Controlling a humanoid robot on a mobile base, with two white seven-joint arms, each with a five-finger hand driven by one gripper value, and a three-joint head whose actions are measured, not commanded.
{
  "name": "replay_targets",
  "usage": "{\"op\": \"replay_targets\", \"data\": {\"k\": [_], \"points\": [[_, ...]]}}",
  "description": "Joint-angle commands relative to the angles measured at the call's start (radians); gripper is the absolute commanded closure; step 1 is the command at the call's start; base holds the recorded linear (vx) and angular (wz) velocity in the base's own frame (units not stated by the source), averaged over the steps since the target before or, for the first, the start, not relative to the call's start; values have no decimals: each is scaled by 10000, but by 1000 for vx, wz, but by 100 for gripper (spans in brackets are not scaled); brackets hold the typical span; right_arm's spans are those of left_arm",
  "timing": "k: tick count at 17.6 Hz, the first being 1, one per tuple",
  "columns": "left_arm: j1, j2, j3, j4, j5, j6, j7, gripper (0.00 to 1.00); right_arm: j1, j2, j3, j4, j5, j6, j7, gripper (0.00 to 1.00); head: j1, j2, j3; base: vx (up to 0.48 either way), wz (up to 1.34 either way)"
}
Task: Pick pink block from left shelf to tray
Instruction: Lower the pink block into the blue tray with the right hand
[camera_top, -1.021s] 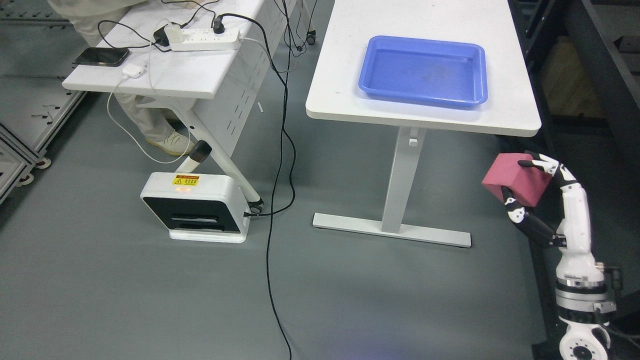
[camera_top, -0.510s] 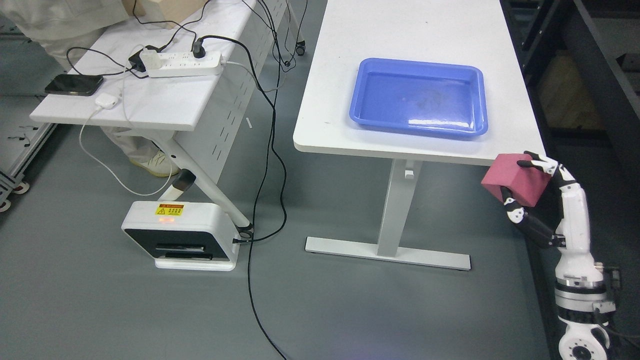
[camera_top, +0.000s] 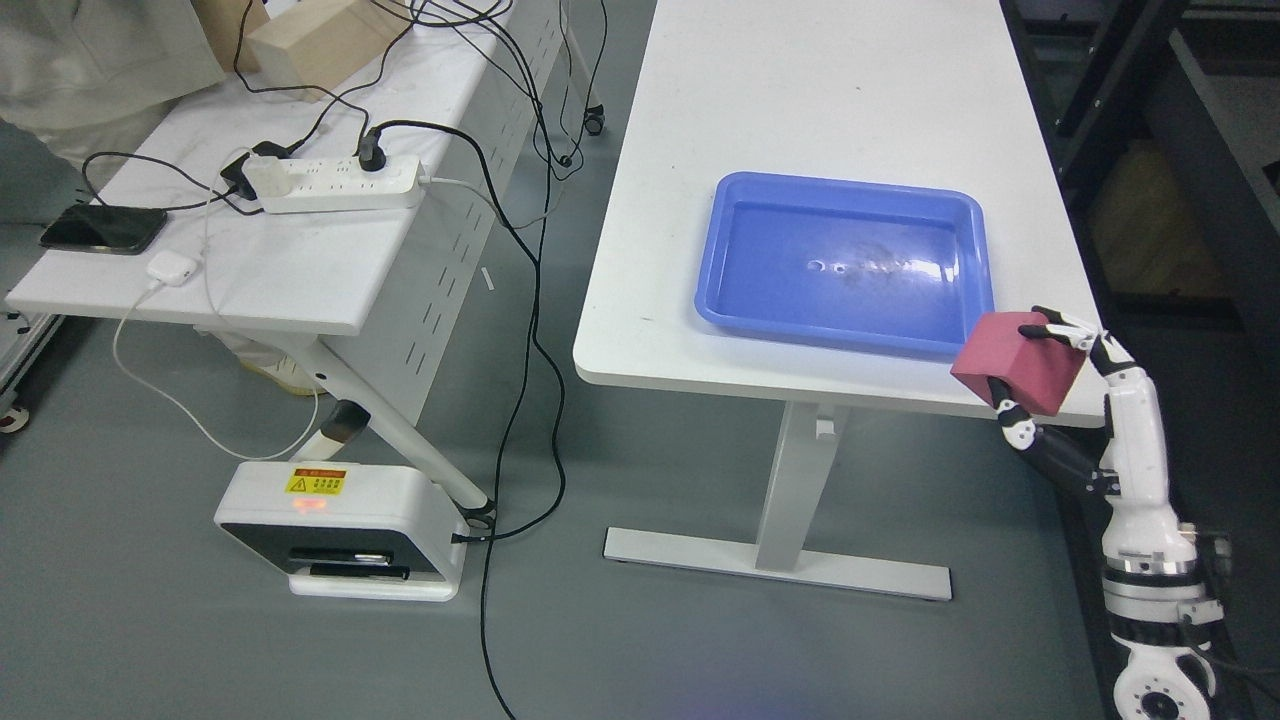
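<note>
Right hand (camera_top: 1040, 365) fingers grip the pink block (camera_top: 1018, 362), hanging at the table's (camera_top: 800, 130) front right corner, just beside the blue tray (camera_top: 845, 262). Best lift it clear over the rim before releasing.

My right hand (camera_top: 1040, 370) grips the pink foam block (camera_top: 1017, 361) at the white surface's (camera_top: 800, 120) near right corner, just beside the empty blue plastic tray (camera_top: 960, 205).

Pink block (camera_top: 1018, 360) – blue tray (camera_top: 846, 334) – white table (camera_top: 700, 200); hand (camera_top: 1050, 380) white with black joints; grey floor (camera_top: 640, 640).
</note>
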Motion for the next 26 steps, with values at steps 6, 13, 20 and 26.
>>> {"op": "replay_targets", "data": {"k": [6, 13, 20, 26], "points": [[200, 175, 0, -174, 0, 8, -1, 0, -14, 45, 269, -6, 137, -3, 764, 92, 0, 0, 0, 230, 20], [200, 175, 0, -174, 0, 8, -1, 0, -14, 14, 668, 9, 613, 13, 1316, 91, 0, 0, 0, 190, -18], [200, 175, 0, -174, 0, 8, -1, 0, 1, 45, 1129, 24, 628, 59, 2143, 87, 0, 0, 0, 162, -15], [200, 175, 0, -174, 0, 8, -1, 0, 47, -16, 1174, 70, 643, 135, 3372, 64, 0, 0, 0, 93, -9]]}}
